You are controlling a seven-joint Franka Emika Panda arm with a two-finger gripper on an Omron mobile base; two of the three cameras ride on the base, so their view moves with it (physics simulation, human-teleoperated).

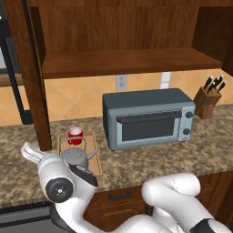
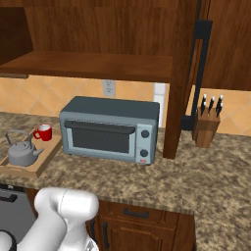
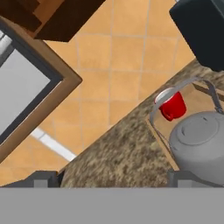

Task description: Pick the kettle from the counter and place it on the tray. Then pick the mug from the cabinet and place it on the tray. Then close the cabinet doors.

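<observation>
The grey kettle [image 1: 75, 157] and the red mug [image 1: 75, 135] both stand on the light wooden tray [image 1: 91, 142] on the counter [image 1: 150, 159], left of the toaster oven. From the right base view the kettle [image 2: 20, 152], mug [image 2: 44, 132] and tray [image 2: 48, 158] sit at the far left. My gripper [image 1: 28, 152] hovers open just left of the tray with nothing between its fingers. In the hand view the gripper [image 3: 113, 179] looks over the counter edge at the kettle [image 3: 201, 144] and mug [image 3: 173, 105]. The cabinet [image 1: 127, 61] stands with both cabinet doors [image 1: 34, 91] swung open.
A grey toaster oven [image 1: 148, 118] stands mid-counter under the cabinet shelf. A knife block [image 1: 207, 101] is at the back right. The right cabinet door [image 2: 182, 73] juts out over the counter with its black handle [image 2: 201, 73] beside it.
</observation>
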